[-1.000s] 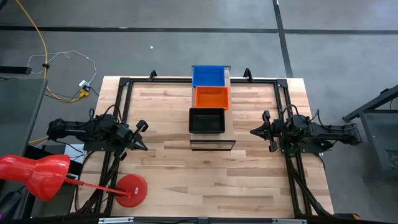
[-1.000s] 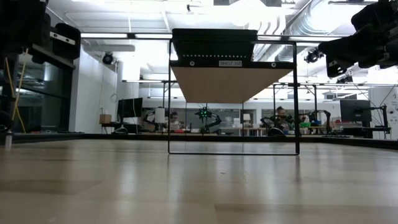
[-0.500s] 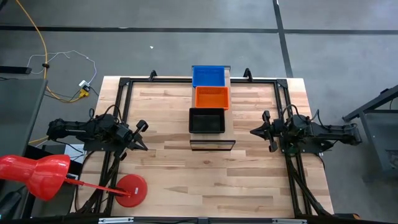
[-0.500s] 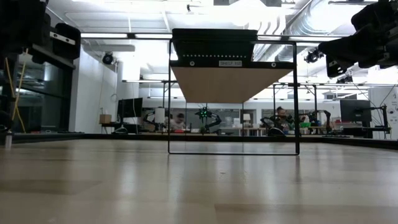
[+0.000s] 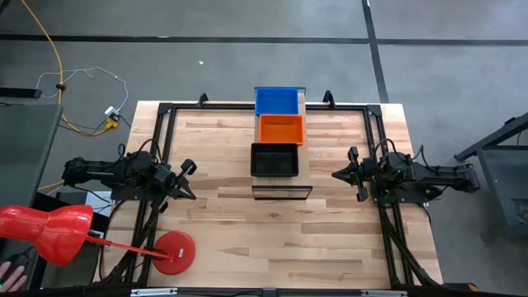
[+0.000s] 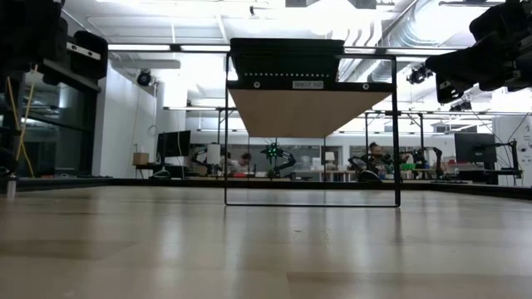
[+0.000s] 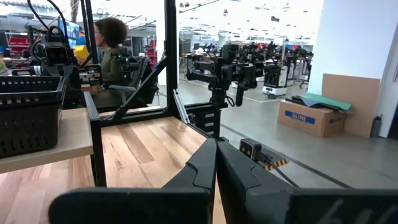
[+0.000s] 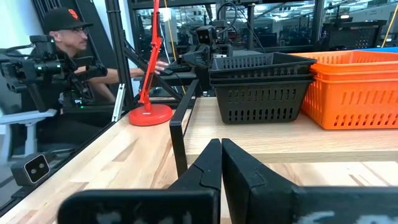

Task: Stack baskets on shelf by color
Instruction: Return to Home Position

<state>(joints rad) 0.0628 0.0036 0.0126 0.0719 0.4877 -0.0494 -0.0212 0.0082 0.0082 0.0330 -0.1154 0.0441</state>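
The shelf [image 5: 282, 192] stands mid-table on its thin black frame, running from the middle toward the far edge. On its board sit a stack of black baskets [image 5: 274, 159] nearest, an orange basket [image 5: 281, 129] behind it and a blue basket [image 5: 276, 101] farthest. The right wrist view shows the black stack [image 8: 261, 84] beside the orange one [image 8: 354, 87]. My left gripper [image 5: 193, 195] hovers left of the shelf, shut and empty. My right gripper [image 5: 334, 175] hovers to the shelf's right, also shut and empty. Both point level, the right at the shelf, the left past its near end.
A red desk lamp [image 5: 49, 231] leans over the near left corner, its round base [image 5: 173, 252] on the tabletop. A black metal frame [image 5: 165, 111] rims the table. A person [image 8: 62, 56] sits beyond the left side; a hand [image 5: 8, 272] shows there.
Both arms and the baskets have kept still. A person's hand has come into sight off the table's near left corner.
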